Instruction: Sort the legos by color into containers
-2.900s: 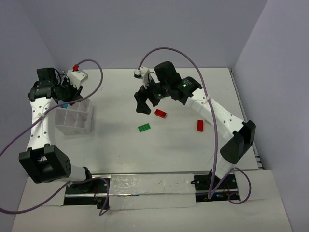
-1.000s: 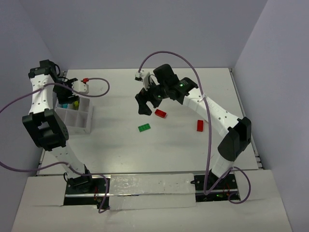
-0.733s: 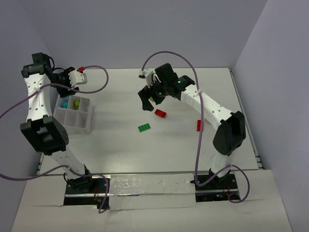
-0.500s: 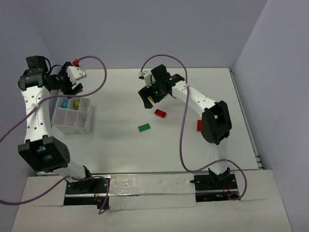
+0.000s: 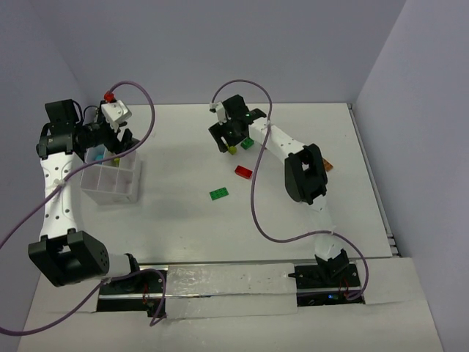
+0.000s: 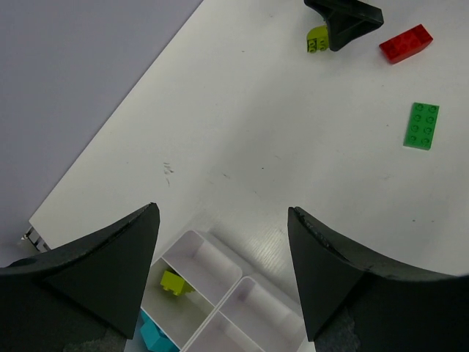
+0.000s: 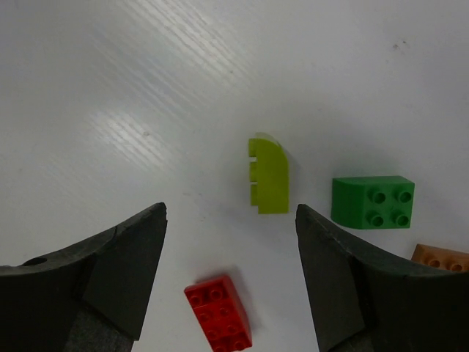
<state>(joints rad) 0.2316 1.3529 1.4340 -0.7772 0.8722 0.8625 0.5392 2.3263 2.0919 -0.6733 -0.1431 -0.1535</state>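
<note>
Sorting looks barely begun: the translucent white box (image 6: 220, 268), at the bottom of the left wrist view, holds only a yellow-green brick (image 6: 172, 282) and a blue brick (image 6: 154, 337) in neighbouring compartments. A glossy curved yellow-green piece (image 7: 268, 176), a green block (image 7: 372, 202), a red brick (image 7: 218, 312) and an orange brick (image 7: 440, 258) lie loose, centre to lower right of the right wrist view. The left gripper (image 6: 220, 220) and right gripper (image 7: 231, 211) both gape empty, the right one above the curved piece.

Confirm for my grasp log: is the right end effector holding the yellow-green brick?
No; the brick lies loose on the table, the right end effector open.
</note>
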